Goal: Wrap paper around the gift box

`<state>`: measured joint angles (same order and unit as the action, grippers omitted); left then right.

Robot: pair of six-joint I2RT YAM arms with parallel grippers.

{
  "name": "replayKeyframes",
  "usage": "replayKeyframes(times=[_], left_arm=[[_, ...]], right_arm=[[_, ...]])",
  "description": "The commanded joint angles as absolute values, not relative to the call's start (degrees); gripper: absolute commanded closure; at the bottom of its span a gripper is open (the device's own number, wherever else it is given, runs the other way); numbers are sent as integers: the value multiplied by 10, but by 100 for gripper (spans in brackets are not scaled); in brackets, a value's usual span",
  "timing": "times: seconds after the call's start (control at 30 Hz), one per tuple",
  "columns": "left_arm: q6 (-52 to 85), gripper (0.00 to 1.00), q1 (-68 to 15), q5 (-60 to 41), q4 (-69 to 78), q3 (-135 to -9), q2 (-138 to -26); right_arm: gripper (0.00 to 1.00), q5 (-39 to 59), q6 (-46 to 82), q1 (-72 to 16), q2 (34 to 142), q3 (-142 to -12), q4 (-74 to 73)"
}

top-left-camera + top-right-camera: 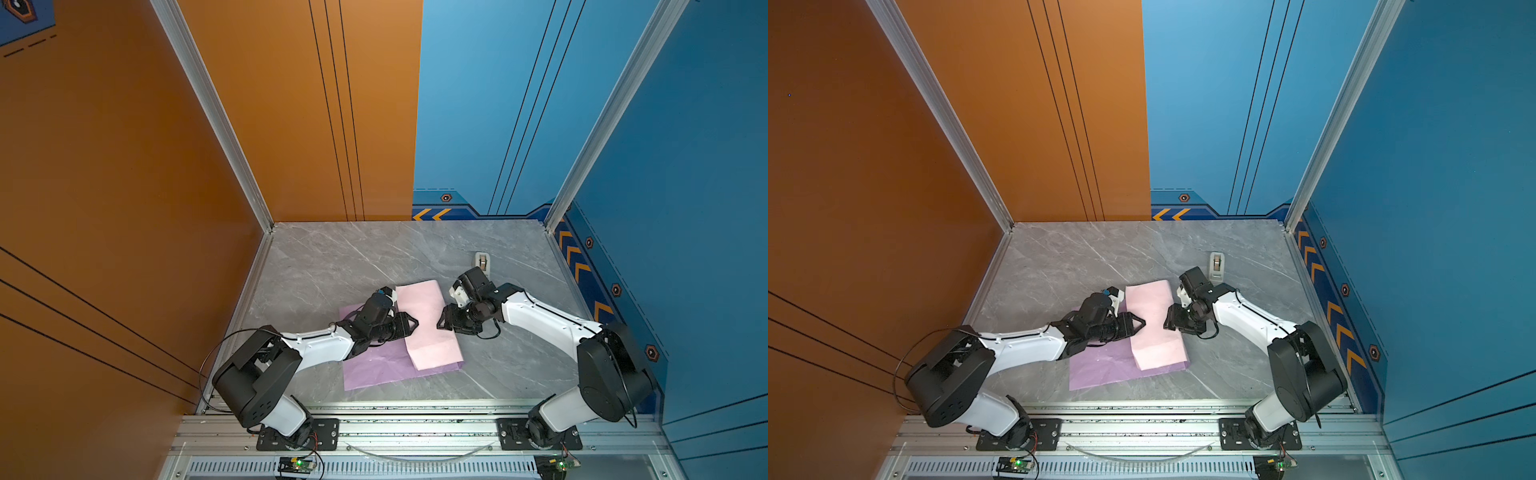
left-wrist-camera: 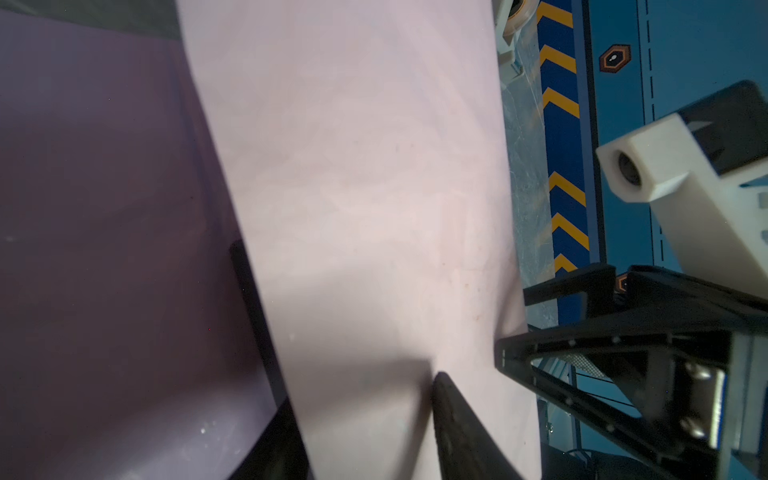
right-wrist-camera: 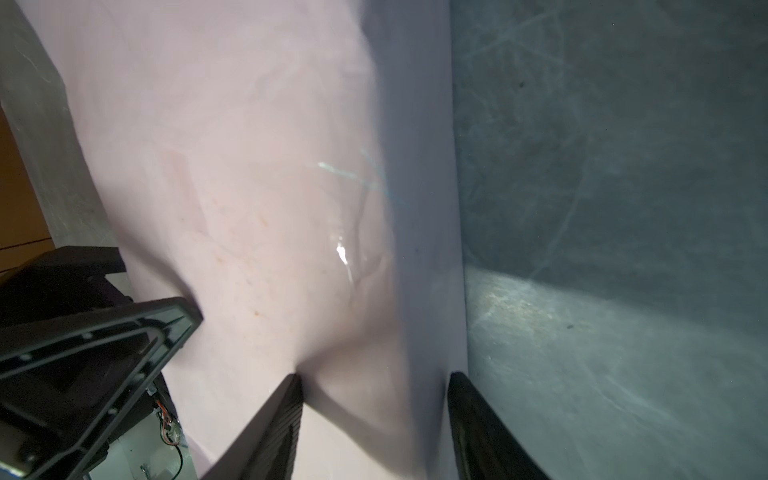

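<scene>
In both top views the large, thin, creased sheet of paper (image 1: 374, 368) lies lilac face up near the middle of the grey marbled counter (image 1: 332, 257). Its pale pink flap (image 1: 428, 324) is folded across the right half. The gift box does not show; I judge it sits under that flap. The left gripper (image 1: 413, 323) and right gripper (image 1: 441, 322) reach over the flap from either side. A small beige tape dispenser (image 1: 482, 262) stands at the far right.

In the left wrist view the left gripper (image 2: 361, 390) has its fingers apart with the flap between them, one tip denting it. A straight dark strip (image 2: 249, 299) at the flap's edge may be the box's side.

In the right wrist view the right gripper (image 3: 376, 376) is likewise apart, straddling the folded ridge.

The paper looks light, limp and easily torn. It is better pinched at a free edge, or pressed flat against the stiff box beneath, than dragged.
</scene>
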<state>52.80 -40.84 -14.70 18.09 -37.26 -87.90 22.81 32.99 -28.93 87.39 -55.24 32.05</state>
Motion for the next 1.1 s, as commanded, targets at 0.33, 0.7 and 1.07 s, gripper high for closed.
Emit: replayKeyframes(times=[0.33,0.7,1.07], left_arm=[[469,56,-378,-171,176,-459,-985],[454,44,-305,-144,81,-447,-906],[459,40,-160,-132,-159,-323,-694]], right_arm=[[46,160,382,-265,877,-524,250],[45,150,355,-257,909,-549,272],[45,142,352,-259,901,-541,280]])
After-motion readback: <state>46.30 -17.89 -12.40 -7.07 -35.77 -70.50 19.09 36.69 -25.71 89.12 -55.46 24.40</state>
